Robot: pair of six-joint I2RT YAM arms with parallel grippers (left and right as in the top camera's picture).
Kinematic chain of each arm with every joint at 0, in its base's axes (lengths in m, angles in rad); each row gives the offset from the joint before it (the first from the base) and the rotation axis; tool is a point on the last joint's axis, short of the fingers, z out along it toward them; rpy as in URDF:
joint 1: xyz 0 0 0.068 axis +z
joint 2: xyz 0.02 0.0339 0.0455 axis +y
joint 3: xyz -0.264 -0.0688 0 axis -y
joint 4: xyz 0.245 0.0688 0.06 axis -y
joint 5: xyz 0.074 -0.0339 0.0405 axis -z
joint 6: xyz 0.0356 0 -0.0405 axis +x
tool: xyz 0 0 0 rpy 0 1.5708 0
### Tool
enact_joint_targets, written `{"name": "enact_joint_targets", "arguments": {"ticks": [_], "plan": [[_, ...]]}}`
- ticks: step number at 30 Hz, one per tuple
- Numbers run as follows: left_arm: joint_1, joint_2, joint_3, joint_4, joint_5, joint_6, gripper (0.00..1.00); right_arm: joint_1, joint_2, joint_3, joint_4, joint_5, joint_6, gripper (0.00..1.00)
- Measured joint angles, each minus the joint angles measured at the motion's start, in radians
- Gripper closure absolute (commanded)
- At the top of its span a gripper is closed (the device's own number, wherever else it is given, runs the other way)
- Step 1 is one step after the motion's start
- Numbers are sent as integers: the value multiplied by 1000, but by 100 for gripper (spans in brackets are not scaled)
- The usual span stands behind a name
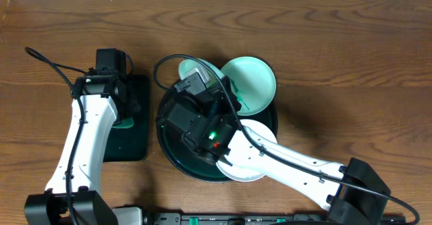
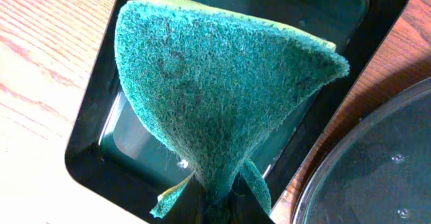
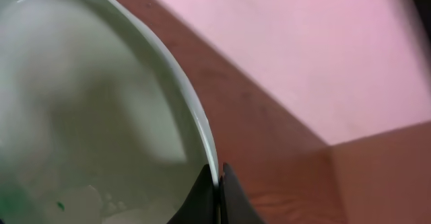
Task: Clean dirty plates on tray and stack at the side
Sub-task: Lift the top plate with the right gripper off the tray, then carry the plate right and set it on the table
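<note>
My right gripper (image 3: 220, 183) is shut on the thin rim of a pale plate (image 3: 101, 103) that has small green smears low on its face. From overhead, this gripper (image 1: 226, 96) is above the round dark tray (image 1: 172, 159), with a tilted mint plate (image 1: 251, 82) at its right side. Another pale plate (image 1: 185, 68) peeks out behind the wrist. A white plate (image 1: 248, 159) lies on the tray under the right arm. My left gripper (image 2: 219, 207) is shut on a green scrubbing sponge (image 2: 215, 83), which fans out above a black rectangular tray (image 2: 87, 150).
The black rectangular tray (image 1: 135, 144) sits just left of the round tray, whose rim (image 2: 377, 177) shows at the lower right of the left wrist view. Brown wooden table (image 1: 337, 63) stretches to the right and back. A cable loops over the right wrist.
</note>
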Motion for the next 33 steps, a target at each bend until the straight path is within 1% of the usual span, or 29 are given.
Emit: {"name": "enact_joint_targets", "arguments": {"ticks": [4, 9, 13, 17, 20, 25, 29, 33], "plan": [[0, 0, 0, 0, 0, 0, 93, -32, 0, 0, -14, -225, 2, 99], [0, 0, 0, 0, 0, 0, 93, -124, -1, 0, -15, -582, 39, 99], [0, 0, 0, 0, 0, 0, 93, -274, -23, 0, -17, -867, 54, 99], [0, 0, 0, 0, 0, 0, 93, -485, -102, 0, -32, -1109, 78, 99], [0, 0, 0, 0, 0, 0, 93, -636, -172, 2, -73, -1208, 111, 99], [0, 0, 0, 0, 0, 0, 93, -913, -250, 14, -213, -1303, 169, 99], [0, 0, 0, 0, 0, 0, 93, -1116, -254, 13, -325, -1308, 187, 99], [0, 0, 0, 0, 12, 0, 93, -1257, -254, -28, -345, -1268, 193, 99]]}}
